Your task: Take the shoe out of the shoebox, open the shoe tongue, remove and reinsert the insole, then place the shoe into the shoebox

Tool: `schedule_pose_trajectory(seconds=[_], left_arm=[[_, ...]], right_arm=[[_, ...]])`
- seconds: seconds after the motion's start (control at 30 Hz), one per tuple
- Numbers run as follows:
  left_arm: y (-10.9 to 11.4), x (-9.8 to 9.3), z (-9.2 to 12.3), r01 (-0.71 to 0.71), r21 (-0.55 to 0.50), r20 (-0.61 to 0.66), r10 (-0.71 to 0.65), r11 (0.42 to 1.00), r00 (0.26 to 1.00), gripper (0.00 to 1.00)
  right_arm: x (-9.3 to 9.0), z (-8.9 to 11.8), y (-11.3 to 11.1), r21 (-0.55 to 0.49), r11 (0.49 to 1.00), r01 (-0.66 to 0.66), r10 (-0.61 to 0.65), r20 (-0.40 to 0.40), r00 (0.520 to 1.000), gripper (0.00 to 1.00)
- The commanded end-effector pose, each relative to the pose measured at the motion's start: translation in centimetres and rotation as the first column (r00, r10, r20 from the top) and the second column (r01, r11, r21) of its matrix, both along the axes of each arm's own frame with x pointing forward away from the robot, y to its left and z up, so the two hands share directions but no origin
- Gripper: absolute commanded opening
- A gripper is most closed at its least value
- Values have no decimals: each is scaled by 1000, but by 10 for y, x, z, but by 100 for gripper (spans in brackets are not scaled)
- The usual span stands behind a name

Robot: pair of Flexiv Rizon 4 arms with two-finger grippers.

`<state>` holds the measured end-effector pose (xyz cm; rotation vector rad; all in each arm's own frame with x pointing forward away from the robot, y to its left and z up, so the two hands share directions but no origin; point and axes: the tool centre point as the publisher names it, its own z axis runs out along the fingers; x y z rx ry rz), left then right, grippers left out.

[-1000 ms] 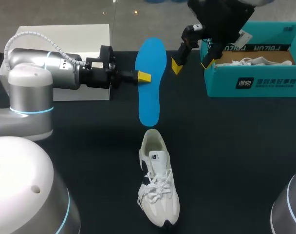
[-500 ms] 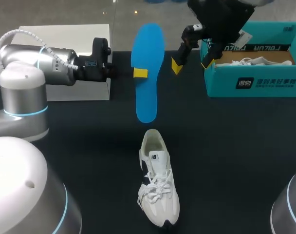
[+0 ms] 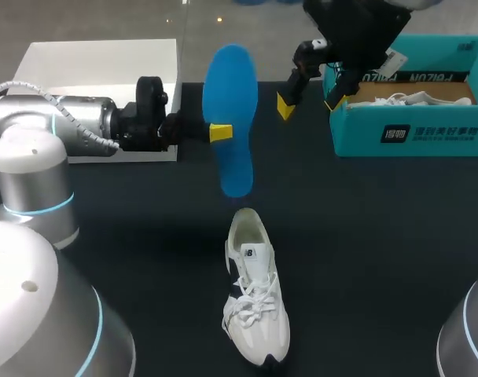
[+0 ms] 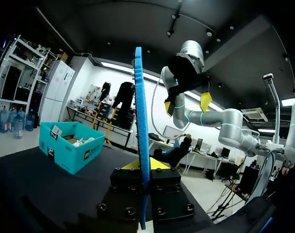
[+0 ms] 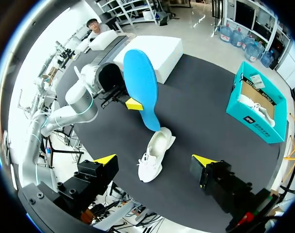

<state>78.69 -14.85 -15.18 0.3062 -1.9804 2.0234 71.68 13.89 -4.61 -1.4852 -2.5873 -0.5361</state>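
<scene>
Dark tabletop [image 3: 380, 236], white box [image 3: 105, 71] at far left, teal shoebox [image 3: 404, 133] at far right.

Left pincer [image 3: 219, 132] is clenched on the blue insole [image 3: 229, 110], gripping one long edge about mid-length. Left wrist view: insole [image 4: 140, 121] is seen edge-on between the two yellow tips, one on each face, standing straight up out of the pincer [image 4: 143, 167]. Head view shows one tip only; the other is hidden behind the insole.

Right pincer [image 3: 310, 102] is released, fingers spread wide, holding nothing, up above the tabletop by the shoebox's left wall. One tip overlaps the box corner in the head view; cannot tell if it touches. The right wrist view looks down between its own tips [image 5: 155, 160] onto the whole tabletop.

Insole long axis runs far to near, wide forefoot end at the far side, narrower heel end toward the shoe [image 3: 255, 298]. The insole is lifted off the tabletop, with its heel end just beyond the shoe's heel and a gap between them.

Shoe is white, resting on its sole at mid-tabletop, well apart from the shoebox. Long axis runs far to near, heel opening toward the insole, toe toward the near edge, laces up.

Shoebox is open-topped. Second shoe [image 3: 404, 98] lies inside it, mostly cut off by the box wall.
</scene>
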Motion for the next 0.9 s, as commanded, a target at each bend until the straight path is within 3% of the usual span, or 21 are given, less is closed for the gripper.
schedule_pose_trajectory(seconds=[0.03,0.9], left_arm=[[-5,-5,2,-11,28,-90,13,1000,996,0],[-5,-5,2,-11,28,-90,13,1000,996,0]], right_arm=[[1,-1,1,-1,1000,1,-1,-1,1000,100],[1,-1,1,-1,1000,1,-1,-1,1000,100]])
